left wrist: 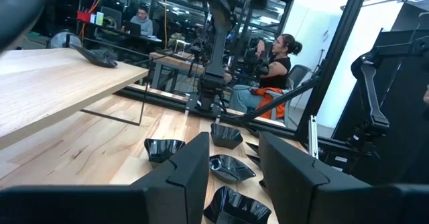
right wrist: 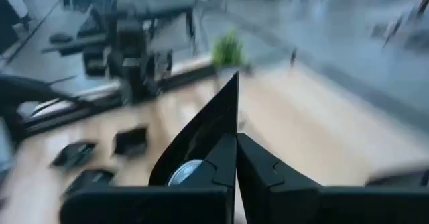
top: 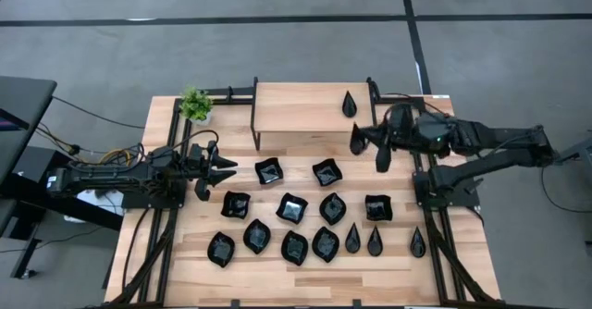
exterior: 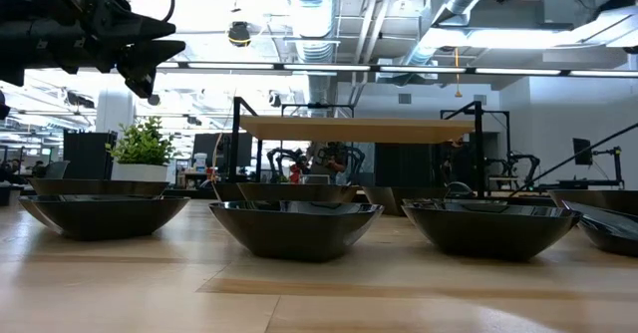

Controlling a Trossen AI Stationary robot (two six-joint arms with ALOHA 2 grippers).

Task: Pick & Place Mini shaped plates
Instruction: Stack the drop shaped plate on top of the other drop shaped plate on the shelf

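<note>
While one teardrop plate (top: 349, 105) already lies on the raised wooden shelf (top: 301, 107) at the back of the surface (top: 305, 281), the right tool (top: 363, 143) hangs just off the shelf's front right corner with a second plate (right wrist: 201, 140) clamped edge-up between its closed fingers — a dark, glossy sliver in the right wrist view. By my reading the step in hand is the carry: this plate is lifted and on its way to the shelf. The next move would call for bringing it over the bare wood, clear of the teardrop already there and of the black frame posts, tilting it back to level, and lowering it before the fingers part. A plate held by its thin rim could swing or slip, so a slow descent seems wise.

The left tool (top: 222, 170) waits above the left side of the surface, near the small green plant (top: 195, 104), its fingers apart and holding nothing.

The other plates (top: 296, 218) sit in loose rows across the middle and front of the surface — small, black and shiny, none touching its neighbour as far as I can tell. Several are squarish with wavy, upturned edges, some leaf-shaped, and three slim teardrops lie toward the front right. From the low view they read as shallow bowls (exterior: 296, 228) with thin flared rims, likely slick to grip.
</note>
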